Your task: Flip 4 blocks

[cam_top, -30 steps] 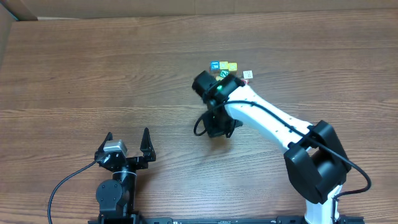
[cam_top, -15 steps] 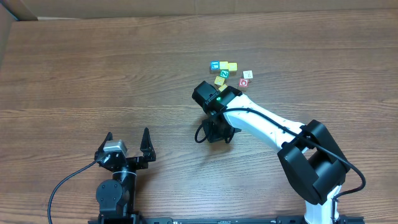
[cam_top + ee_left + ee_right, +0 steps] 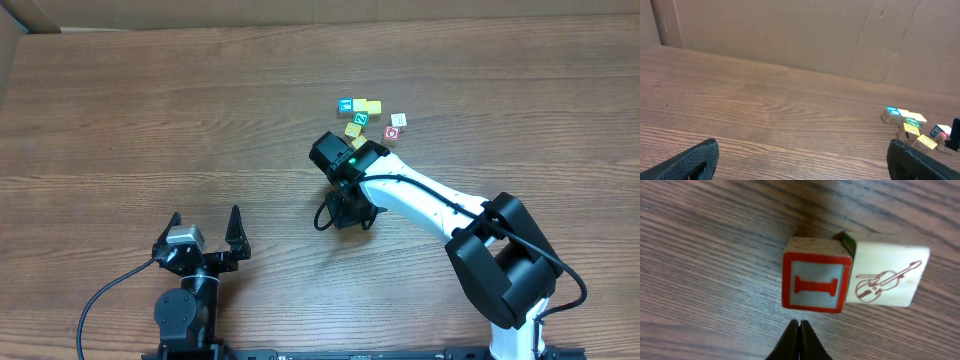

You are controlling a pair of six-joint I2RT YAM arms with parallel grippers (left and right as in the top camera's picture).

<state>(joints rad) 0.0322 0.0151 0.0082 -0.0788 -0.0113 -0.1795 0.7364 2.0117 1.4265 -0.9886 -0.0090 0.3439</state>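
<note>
In the right wrist view a wooden block with a red frame and a red "I" (image 3: 815,282) lies on the table. It touches a pale block printed with a red violin (image 3: 887,277), and a green face shows between them. My right gripper (image 3: 799,323) is shut and empty, its tips just short of the I block's near edge. From above, a pale block (image 3: 398,120) and a red-faced block (image 3: 392,132) lie to the right of the cluster. The right arm (image 3: 400,190) reaches in beside them and hides its fingertips. My left gripper (image 3: 205,222) stands open and empty near the front edge.
Yellow cubes (image 3: 366,105), a blue-faced cube (image 3: 345,105) and a green-faced cube (image 3: 358,119) sit in a loose cluster; they also show in the left wrist view as the cluster (image 3: 910,125) at far right. A cardboard wall (image 3: 790,35) backs the wooden table (image 3: 150,120).
The right arm has lowered toward the table, uncovering the red-faced block. It has held still for the last half second. The left arm has not moved.
</note>
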